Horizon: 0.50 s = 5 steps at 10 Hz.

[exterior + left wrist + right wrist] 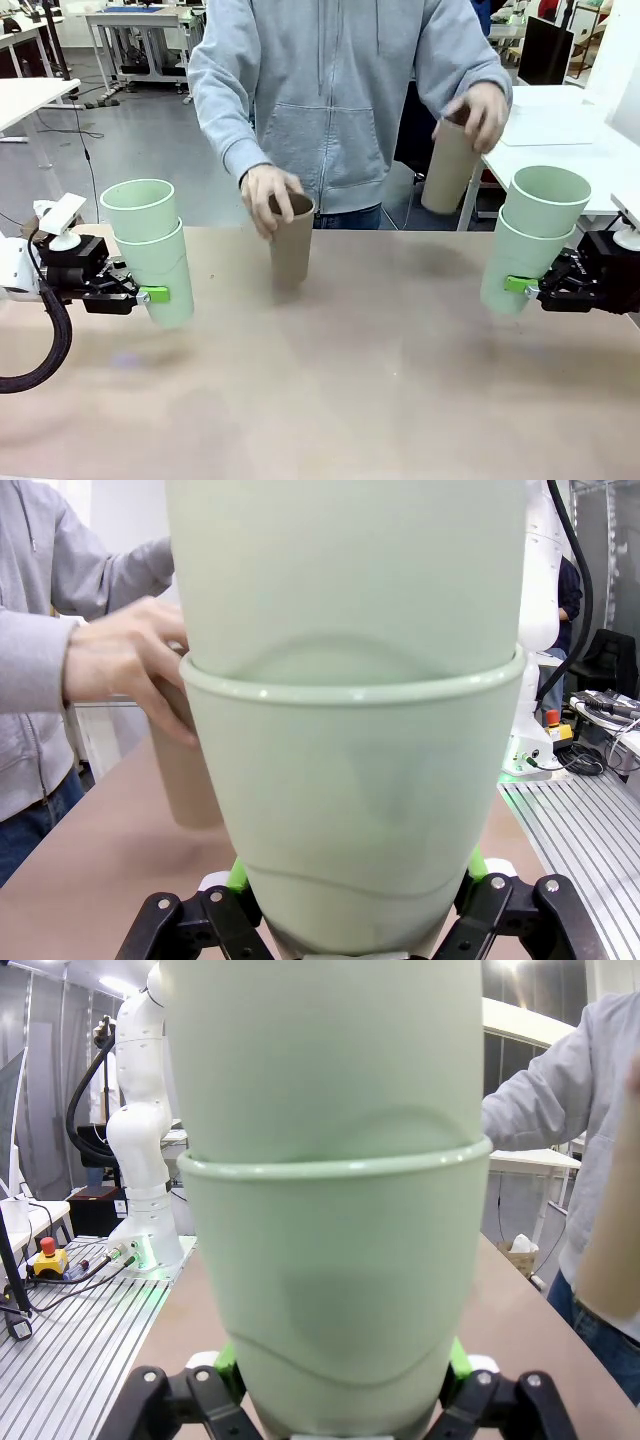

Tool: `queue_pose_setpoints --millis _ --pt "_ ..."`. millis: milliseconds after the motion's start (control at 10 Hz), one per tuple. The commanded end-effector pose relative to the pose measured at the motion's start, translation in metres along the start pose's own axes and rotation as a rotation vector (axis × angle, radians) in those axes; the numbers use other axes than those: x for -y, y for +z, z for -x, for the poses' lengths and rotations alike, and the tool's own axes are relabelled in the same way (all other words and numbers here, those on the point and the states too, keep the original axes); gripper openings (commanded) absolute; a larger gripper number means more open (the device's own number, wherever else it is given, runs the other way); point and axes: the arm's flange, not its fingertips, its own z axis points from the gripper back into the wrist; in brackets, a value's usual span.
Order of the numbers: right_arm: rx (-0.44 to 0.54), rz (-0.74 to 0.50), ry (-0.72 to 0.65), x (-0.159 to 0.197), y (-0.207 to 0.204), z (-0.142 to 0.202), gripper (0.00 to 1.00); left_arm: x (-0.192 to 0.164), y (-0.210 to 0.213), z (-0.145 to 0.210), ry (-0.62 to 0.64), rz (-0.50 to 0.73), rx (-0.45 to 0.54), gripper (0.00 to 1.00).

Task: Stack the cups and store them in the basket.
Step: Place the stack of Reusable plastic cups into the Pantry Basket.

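Observation:
My left gripper (150,295) is shut on a stack of two mint green cups (152,250), held above the table at the left; the same stack (350,730) sits between its green pads. At the right, my right gripper (518,285) is shut on another stack of two mint green cups (535,235), seen close up as the stack (330,1210). A person's hand holds a tan-brown cup (291,240) just above the table's far middle. The person's other hand lifts a second tan-brown cup (447,165) in the air. The basket is out of view.
The person in a grey hoodie (330,90) stands at the table's far edge. The tan tabletop (330,380) lies bare between the two arms. White tables (590,130) stand behind at the right.

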Motion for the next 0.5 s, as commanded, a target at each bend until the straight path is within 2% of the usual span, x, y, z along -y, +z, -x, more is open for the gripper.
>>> queue_pose_setpoints --millis 0,400 --pt "0.007 0.013 0.015 0.0016 -0.0007 -0.0057 0.83 -0.0005 -0.0002 -0.003 -0.004 0.008 -0.003 0.85" --pt "0.007 0.013 0.015 0.0016 -0.0007 -0.0057 0.83 -0.0005 -0.0002 -0.003 -0.004 0.008 -0.003 0.85"
